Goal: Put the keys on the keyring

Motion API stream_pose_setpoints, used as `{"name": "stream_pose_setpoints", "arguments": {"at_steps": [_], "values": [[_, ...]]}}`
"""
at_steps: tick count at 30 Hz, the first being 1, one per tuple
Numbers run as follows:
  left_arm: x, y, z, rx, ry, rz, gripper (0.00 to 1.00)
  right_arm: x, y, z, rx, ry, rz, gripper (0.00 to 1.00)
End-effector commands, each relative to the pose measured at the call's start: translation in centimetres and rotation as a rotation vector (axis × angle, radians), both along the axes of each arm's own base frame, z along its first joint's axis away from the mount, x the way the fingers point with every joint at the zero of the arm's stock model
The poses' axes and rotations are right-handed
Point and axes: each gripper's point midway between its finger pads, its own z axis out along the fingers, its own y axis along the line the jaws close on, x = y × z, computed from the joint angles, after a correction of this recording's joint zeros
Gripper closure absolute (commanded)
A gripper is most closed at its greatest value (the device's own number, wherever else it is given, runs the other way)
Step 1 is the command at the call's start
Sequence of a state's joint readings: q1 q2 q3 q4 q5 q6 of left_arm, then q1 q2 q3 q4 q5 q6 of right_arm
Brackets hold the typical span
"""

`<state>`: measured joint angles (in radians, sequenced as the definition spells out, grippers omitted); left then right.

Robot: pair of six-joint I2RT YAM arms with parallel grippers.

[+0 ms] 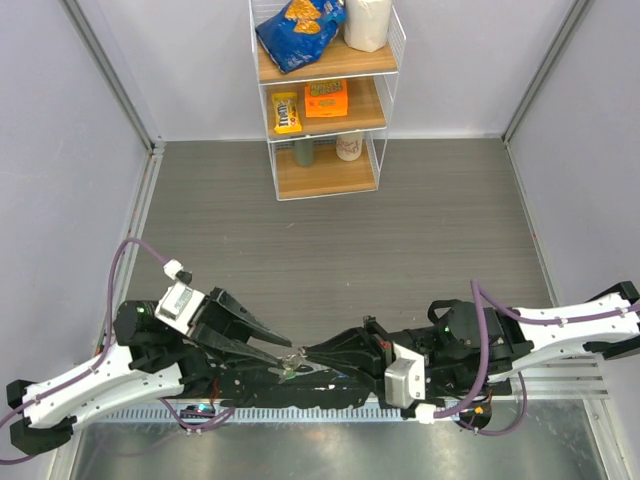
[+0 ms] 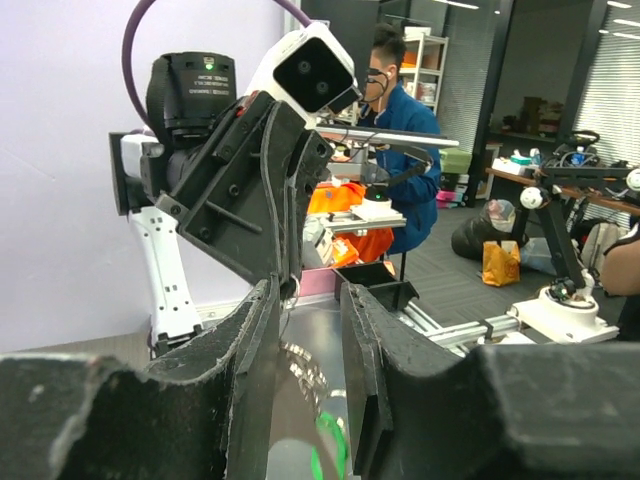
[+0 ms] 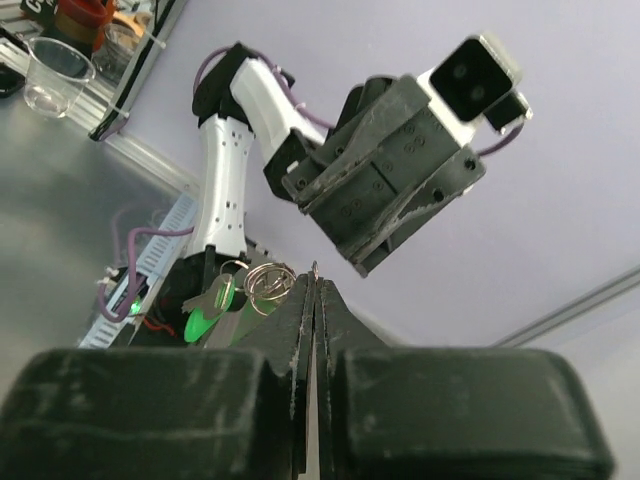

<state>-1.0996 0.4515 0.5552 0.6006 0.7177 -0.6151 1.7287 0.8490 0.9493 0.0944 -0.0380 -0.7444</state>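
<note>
My two grippers meet high above the near middle of the table. My right gripper [image 1: 308,357] [image 3: 315,285] is shut, and a thin metal tip pokes out between its fingertips. The silvery coiled keyring [image 3: 268,282] [image 1: 292,361] hangs just left of that tip. A green-headed key [image 3: 205,315] [image 1: 287,374] hangs on it. My left gripper [image 1: 287,354] [image 2: 310,290] is open, its fingers on either side of the blurred keyring [image 2: 300,372] and green key [image 2: 332,440]. No blue or whitish key shows.
A white wire shelf [image 1: 325,100] with snack packs and cups stands at the back middle. Grey walls close in left and right. A metal sheet [image 1: 300,450] runs along the near edge. A clear plastic cup [image 3: 58,75] stands off the table.
</note>
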Motion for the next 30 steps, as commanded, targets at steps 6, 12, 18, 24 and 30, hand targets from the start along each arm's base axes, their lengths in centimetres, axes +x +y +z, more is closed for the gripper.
{"name": "stream_pose_setpoints", "arguments": {"at_steps": [6,12,18,24,30], "values": [[1.4,-0.3,1.3,0.011,0.021,0.089,0.64,2.5,-0.2,3.5,0.028,0.222,-0.088,0.94],[2.2,-0.5,0.9,0.035,0.046,0.133,0.64,3.5,0.2,3.5,0.012,0.264,-0.115,0.94],[2.9,-0.9,0.7,0.06,0.064,0.166,0.65,3.7,0.3,3.4,0.006,0.263,-0.116,0.95],[3.2,-1.1,0.6,0.073,0.074,0.179,0.69,3.9,0.4,3.2,0.002,0.267,-0.121,0.95],[3.8,-1.5,0.4,0.094,0.082,0.203,0.77,4.0,0.3,3.4,0.003,0.273,-0.12,0.94]]}}
